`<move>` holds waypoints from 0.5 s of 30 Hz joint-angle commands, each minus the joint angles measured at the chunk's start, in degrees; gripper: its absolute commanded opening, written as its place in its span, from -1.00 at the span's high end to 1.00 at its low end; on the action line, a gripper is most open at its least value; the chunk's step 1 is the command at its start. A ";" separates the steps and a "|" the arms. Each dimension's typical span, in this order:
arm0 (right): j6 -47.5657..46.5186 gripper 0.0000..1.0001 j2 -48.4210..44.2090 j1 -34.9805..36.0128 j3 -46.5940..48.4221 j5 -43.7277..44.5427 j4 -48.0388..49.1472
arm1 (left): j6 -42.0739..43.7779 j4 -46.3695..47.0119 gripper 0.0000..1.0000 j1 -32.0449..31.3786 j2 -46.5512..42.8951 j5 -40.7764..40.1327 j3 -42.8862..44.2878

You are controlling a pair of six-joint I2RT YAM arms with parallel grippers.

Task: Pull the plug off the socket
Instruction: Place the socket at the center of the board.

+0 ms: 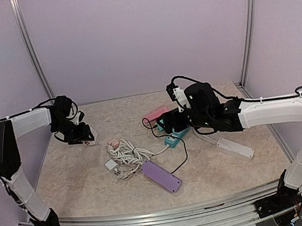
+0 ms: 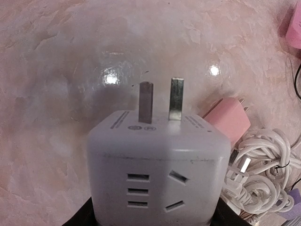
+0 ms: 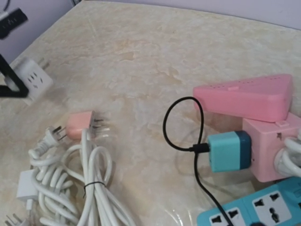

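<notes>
From the right wrist alone, teal plug (image 3: 228, 150) sits in pink socket (image 3: 273, 141).

Lighting is bright, even and diffuse from overhead; shadows on the table (image 1: 92, 178) are faint and soft-edged. The left wrist view shows two specular glare spots on that surface. The white adapter (image 2: 155, 174), close to that lens, reads slightly soft. The right wrist view is mildly hazy.
</notes>
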 commanded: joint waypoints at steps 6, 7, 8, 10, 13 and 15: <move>0.80 -0.80 -1.62 -0.60 -0.89 1.20 0.43 | 1.73 -2.81 0.34 -2.96 4.64 -2.53 2.59; 0.81 -0.80 -1.60 -0.64 -0.95 1.24 0.43 | 1.78 -3.02 0.30 -3.04 4.93 -2.68 2.66; 0.80 -0.80 -1.67 -0.68 -0.90 1.29 0.34 | 1.79 -3.10 0.25 -3.10 5.06 -2.75 2.66; 0.79 -0.80 -1.62 -0.68 -0.89 1.58 0.18 | 1.79 -3.35 0.15 -3.32 5.47 -2.83 2.78; 0.83 -0.80 -1.65 -0.67 -0.92 1.99 0.07 | 1.79 -3.89 -0.04 -3.69 6.04 -3.18 3.24; 0.87 -0.80 -1.78 -0.64 -0.90 2.05 -0.02 | 1.77 -4.14 -0.19 -3.89 6.47 -3.17 3.41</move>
